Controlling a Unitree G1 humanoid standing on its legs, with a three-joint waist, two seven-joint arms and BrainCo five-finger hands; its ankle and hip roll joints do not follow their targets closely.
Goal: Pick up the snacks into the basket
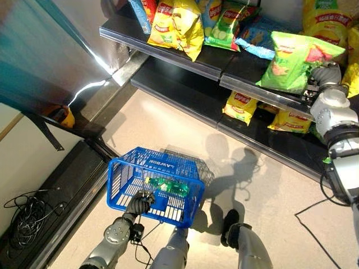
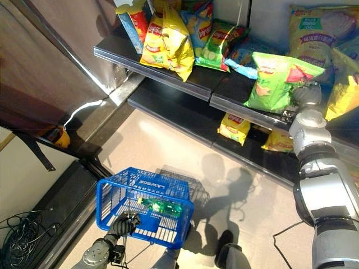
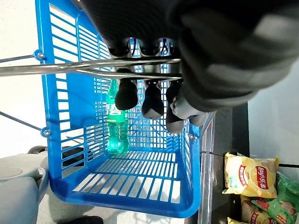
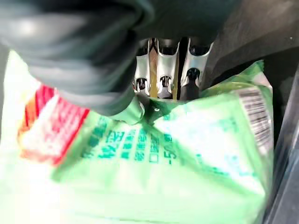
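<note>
The left hand (image 1: 140, 203) carries the blue basket (image 1: 120, 179) low at the near left, just above the floor (image 1: 168, 129). Its fingers (image 3: 153, 99) are curled round the wire handle (image 3: 70, 70), which keeps the basket hanging tilted with its open top tipped toward the robot, ready to receive items. A green bottle (image 3: 116, 123) already lies inside the basket.

The right hand (image 1: 324, 75) reaches to the upper shelf (image 1: 247, 84) at the far right. It meets the right edge of a green snack bag (image 1: 294, 59) that stands tilted at the front of that shelf. In the right wrist view the fingers (image 4: 161, 70) and thumb close on the bag's crimped edge, where the film puckers at the contact. This is judged to be a pinch grip; the sealed edge is the stiffest part of a soft, air-filled bag and crushes least.

The bag has not left the shelf, so the current step is judged to be the grasp, with the lift and transfer yet to come. The basket sits well apart from the bag, down and to the left, so a long carry follows.

More snacks remain: yellow bags (image 1: 179, 28) on the upper shelf at the far left, and a yellow bag (image 1: 240, 107) on the lower shelf (image 1: 185, 98).
</note>
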